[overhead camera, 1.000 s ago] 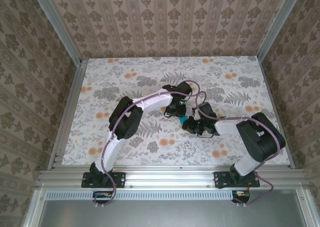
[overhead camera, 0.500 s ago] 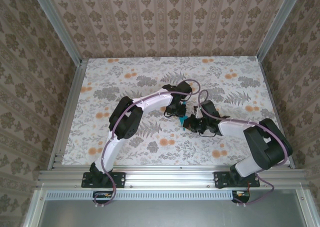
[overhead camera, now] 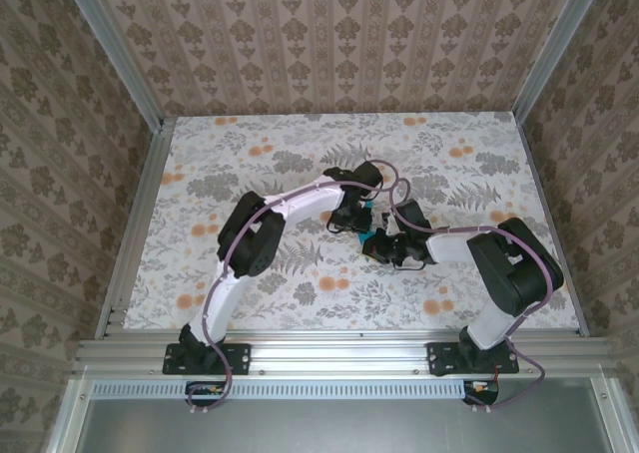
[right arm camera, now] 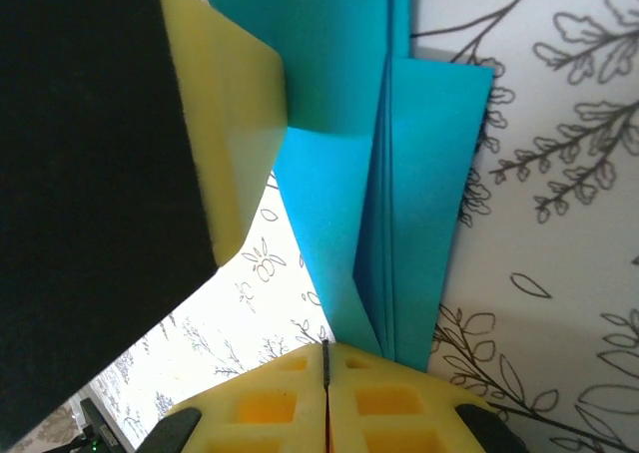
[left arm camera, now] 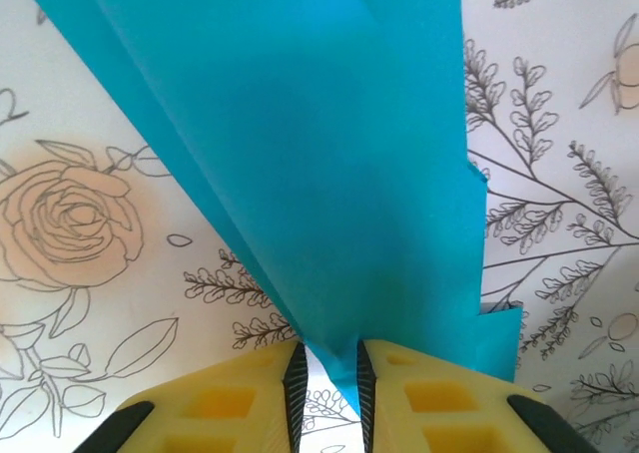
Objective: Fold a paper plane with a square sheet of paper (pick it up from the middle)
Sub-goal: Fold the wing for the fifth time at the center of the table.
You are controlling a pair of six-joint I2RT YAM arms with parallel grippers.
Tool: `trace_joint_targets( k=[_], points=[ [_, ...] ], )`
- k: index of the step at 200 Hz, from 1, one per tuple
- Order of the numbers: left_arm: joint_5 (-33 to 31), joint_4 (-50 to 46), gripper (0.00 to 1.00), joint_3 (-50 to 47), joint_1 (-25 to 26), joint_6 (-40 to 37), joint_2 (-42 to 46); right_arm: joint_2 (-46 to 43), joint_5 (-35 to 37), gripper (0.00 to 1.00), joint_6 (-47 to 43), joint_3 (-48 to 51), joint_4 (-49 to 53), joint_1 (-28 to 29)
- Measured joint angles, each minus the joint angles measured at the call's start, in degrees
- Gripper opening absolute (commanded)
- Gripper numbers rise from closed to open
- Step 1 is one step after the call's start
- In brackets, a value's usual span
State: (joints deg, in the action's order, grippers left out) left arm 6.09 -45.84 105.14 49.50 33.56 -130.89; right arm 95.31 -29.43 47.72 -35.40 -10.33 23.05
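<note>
Right arm (overhead camera: 479, 243) swung inward, folded cyan paper (overhead camera: 371, 237), floral table (overhead camera: 250, 154), damask walls (overhead camera: 329, 34)

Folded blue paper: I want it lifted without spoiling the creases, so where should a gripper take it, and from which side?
Likely the raised middle fold of the paper, from above with a finger on each side, as the left gripper does; the layers beside it lie flat on the table.

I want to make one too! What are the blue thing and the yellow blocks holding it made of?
The blue sheet looks like thin matte paper: it holds sharp creases and stacked layers. The yellow fingers of the left end effector look like soft foam or rubber, matte with moulded square hollows; I can't tell which.
</note>
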Motion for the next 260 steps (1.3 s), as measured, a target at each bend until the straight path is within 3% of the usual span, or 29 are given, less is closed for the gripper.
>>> trace_joint_targets(
  k=[44, 81, 127, 179, 260],
  points=[
    [6.5, 9.4, 0.32, -9.4, -3.0, -0.2, 7.2, 0.0, -1.1, 0.07, 0.0, 0.2, 0.3, -0.8],
    [12.9, 24.1, 0.24, -20.3, -6.9, 1.3, 17.2, 0.1, -2.2, 0.06, 0.5, 0.2, 0.9, -1.6],
    [19.7, 39.3, 0.21, -29.8, -6.1, 3.1, 18.2, 0.8, -3.9, 0.06, 1.0, -0.4, 1.6, -2.4],
    [21.3, 44.6, 0.19, -31.3, -4.9, 3.7, 15.1, 1.2, -4.3, 0.06, 1.4, -1.3, 3.1, -2.6],
    [20.5, 45.3, 0.19, -31.1, -5.0, 2.7, 10.9, 1.6, -5.2, 0.06, 1.6, -1.4, 3.3, -2.8]
  ],
)
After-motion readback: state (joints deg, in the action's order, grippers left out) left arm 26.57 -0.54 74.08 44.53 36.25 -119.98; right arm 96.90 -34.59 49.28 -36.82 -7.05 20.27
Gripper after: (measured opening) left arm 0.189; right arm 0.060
